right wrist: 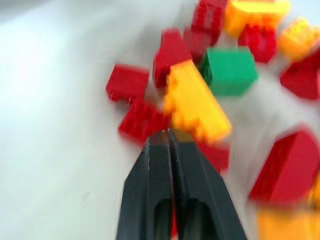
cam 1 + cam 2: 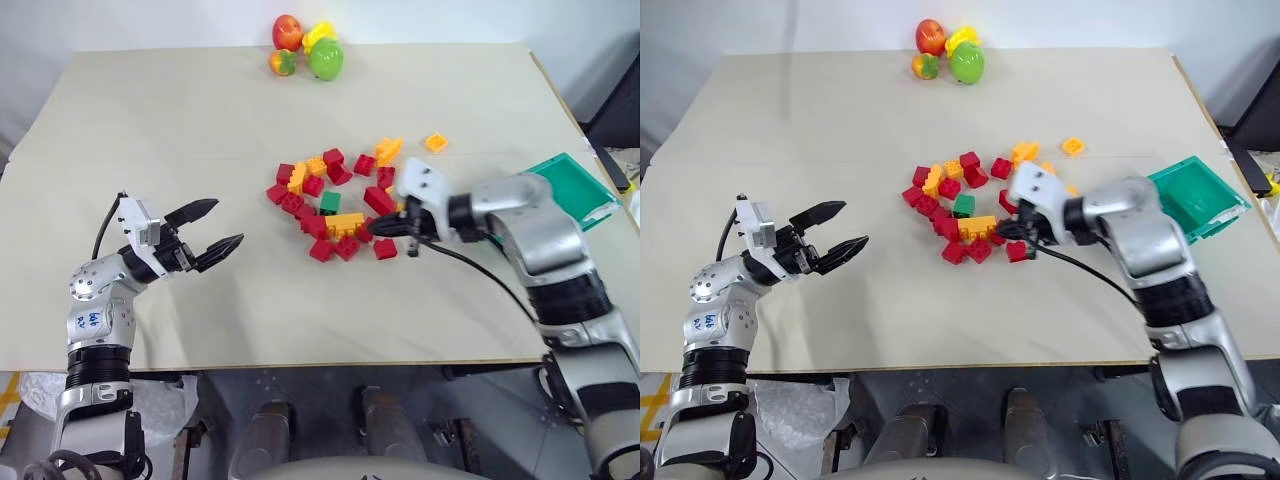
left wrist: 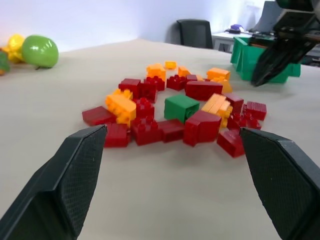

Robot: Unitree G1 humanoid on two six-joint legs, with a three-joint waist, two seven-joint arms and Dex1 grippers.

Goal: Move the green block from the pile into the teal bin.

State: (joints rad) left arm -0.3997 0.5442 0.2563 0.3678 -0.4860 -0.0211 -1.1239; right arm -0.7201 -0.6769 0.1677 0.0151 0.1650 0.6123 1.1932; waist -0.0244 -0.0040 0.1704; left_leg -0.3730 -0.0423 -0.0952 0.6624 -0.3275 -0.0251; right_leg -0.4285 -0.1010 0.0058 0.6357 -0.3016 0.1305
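Observation:
The green block (image 2: 330, 202) lies among the red and yellow-orange bricks of the pile (image 2: 345, 222) at mid-table. It also shows in the right wrist view (image 1: 229, 70). My right gripper (image 2: 380, 229) hovers at the pile's right edge, pointing down and left at the bricks. Its fingers (image 1: 160, 155) are pressed together with nothing between them, a short way from the green block. My left gripper (image 2: 224, 224) stands open over bare table left of the pile, aimed toward it. The teal bin (image 2: 572, 186) sits at the table's right edge, behind my right arm.
A cluster of toy fruit (image 2: 310, 48) sits at the far edge of the table. A single orange brick (image 2: 435, 142) lies apart from the pile toward the bin. A black chair (image 3: 195, 33) stands beyond the table.

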